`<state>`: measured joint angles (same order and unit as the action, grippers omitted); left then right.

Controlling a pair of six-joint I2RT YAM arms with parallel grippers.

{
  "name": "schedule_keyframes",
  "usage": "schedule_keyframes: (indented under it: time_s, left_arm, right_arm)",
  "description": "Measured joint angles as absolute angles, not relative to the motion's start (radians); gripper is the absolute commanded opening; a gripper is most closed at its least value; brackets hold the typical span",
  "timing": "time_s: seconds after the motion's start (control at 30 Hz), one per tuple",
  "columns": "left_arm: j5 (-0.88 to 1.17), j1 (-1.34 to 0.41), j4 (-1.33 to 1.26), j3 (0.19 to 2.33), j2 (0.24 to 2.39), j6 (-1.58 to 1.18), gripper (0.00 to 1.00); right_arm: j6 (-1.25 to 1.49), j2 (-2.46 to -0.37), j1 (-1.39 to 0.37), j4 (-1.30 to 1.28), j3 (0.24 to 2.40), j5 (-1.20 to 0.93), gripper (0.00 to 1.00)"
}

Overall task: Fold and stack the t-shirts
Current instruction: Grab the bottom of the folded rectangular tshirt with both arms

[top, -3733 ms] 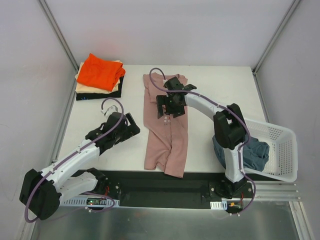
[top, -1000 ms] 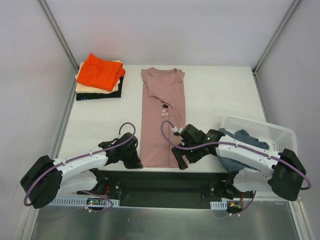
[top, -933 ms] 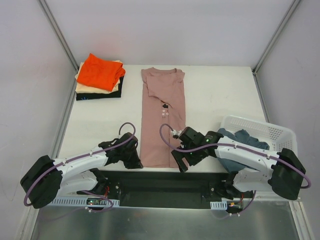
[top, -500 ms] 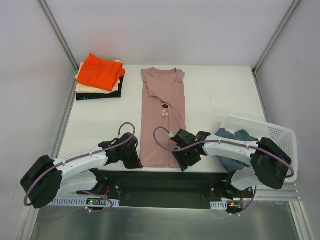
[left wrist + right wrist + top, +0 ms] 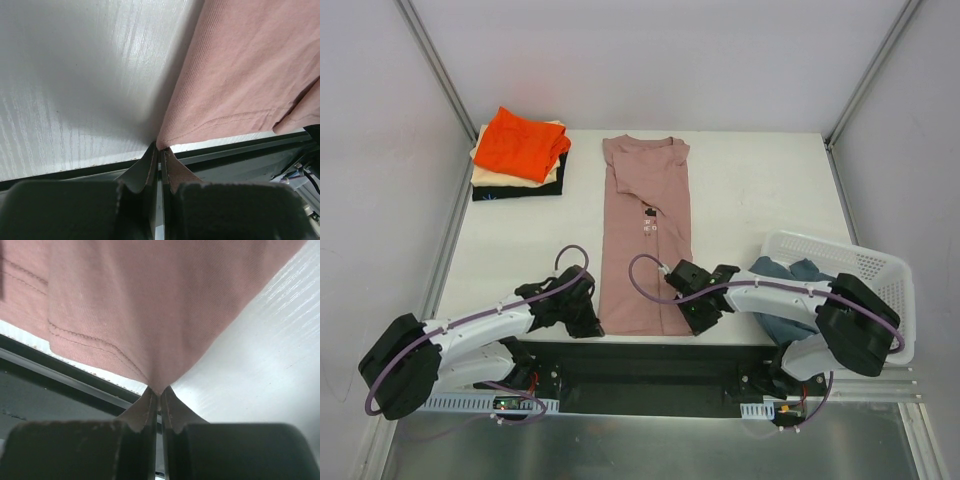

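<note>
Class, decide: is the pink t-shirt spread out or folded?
Partly folded: the pink t-shirt lies as one long narrow strip, sides turned in.

right tool (image 5: 160, 392) | open a second ago, now clamped | on pink t-shirt (image 5: 645, 260), near-right hem corner

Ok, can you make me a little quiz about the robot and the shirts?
1. True or false: the left fingers and right fingers each pinch the near hem of the pink t-shirt.
2. Which colour tops the stack? A black, B orange, C blue.
3. Fill in: the blue shirt lies in the white ____.
Key: 1 true; 2 B, the orange shirt; 3 basket.
</note>
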<state>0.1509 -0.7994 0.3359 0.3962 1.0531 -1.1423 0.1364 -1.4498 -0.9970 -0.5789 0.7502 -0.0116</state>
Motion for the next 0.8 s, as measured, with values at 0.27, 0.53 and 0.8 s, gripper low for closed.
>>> schedule_keyframes:
  time_s: [0.27,0.53,0.8]
  left_arm:
    - [0.143,-0.799,0.357,0.393,0.955,-1.133,0.00]
    - [0.193,-0.800,0.408,0.342,0.813,-1.135,0.00]
    - [0.256,-0.812,0.471,0.327,0.653,-1.140,0.00]
  right_arm:
    - [0.169,-1.344,-1.002,-0.504,0.702,-0.031,0.01]
    - [0.225,-1.247,-1.071,-0.490,0.654,-0.159,0.01]
    - [0.304,-1.174,-1.169,-0.517,0.651,-0.229,0.01]
